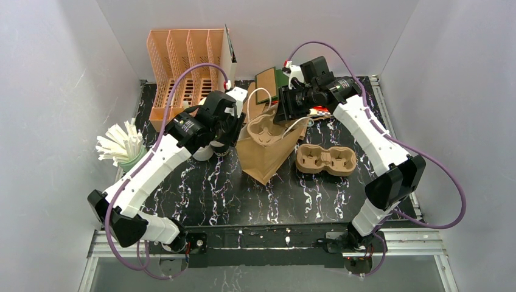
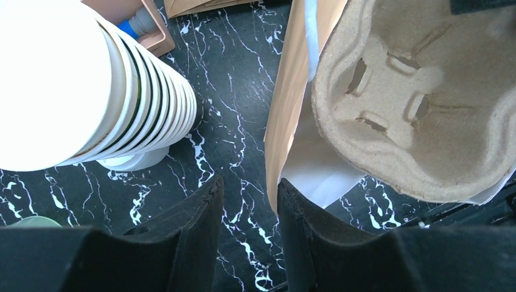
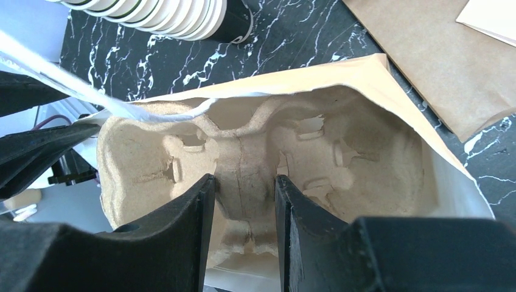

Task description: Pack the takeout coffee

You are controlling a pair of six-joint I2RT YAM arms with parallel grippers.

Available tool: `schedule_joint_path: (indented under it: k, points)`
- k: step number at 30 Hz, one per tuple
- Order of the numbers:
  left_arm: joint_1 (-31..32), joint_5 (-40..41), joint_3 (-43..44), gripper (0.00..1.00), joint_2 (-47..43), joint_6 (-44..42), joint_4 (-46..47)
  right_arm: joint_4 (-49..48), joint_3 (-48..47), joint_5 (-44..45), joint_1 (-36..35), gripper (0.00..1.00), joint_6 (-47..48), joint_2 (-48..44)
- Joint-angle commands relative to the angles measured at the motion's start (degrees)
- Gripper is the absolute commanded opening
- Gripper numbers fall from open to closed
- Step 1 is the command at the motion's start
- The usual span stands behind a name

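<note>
No takeout coffee is in view in any frame. A brown paper bag stands open at the table's middle. A pulp cup carrier sits in its mouth with both wells empty. My right gripper is shut on the carrier's middle ridge, one finger against each side. My left gripper hovers over the marble at the bag's wall. It is open, with the edge of the bag's wall between its fingers. The carrier juts out of the bag.
A tall stack of lidless white-rimmed cups stands close to the left of my left gripper. A second pulp carrier lies right of the bag. An orange rack is at the back left, a cup of straws at the left, and flat brown bags lie behind.
</note>
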State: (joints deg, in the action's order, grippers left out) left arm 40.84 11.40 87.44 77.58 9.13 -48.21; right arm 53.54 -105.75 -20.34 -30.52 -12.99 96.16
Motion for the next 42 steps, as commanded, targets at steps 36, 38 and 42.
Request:
schedule_joint_path:
  k: [36, 38, 42]
  points:
    - [-0.04, -6.40, 2.03, 0.49, 0.03, -3.62, -0.46, -13.01, 11.58, 7.67, -1.05, 0.12, -0.04, -7.16]
    - [0.01, -7.43, 1.41, 0.49, -0.59, -3.42, 1.43, -14.25, 13.00, 8.40, -1.97, 0.12, 0.39, -8.17]
    - [0.03, -8.34, 0.19, 0.56, -2.02, -3.24, 5.78, -15.65, 14.90, 10.57, -4.16, 0.12, 1.41, -10.13]
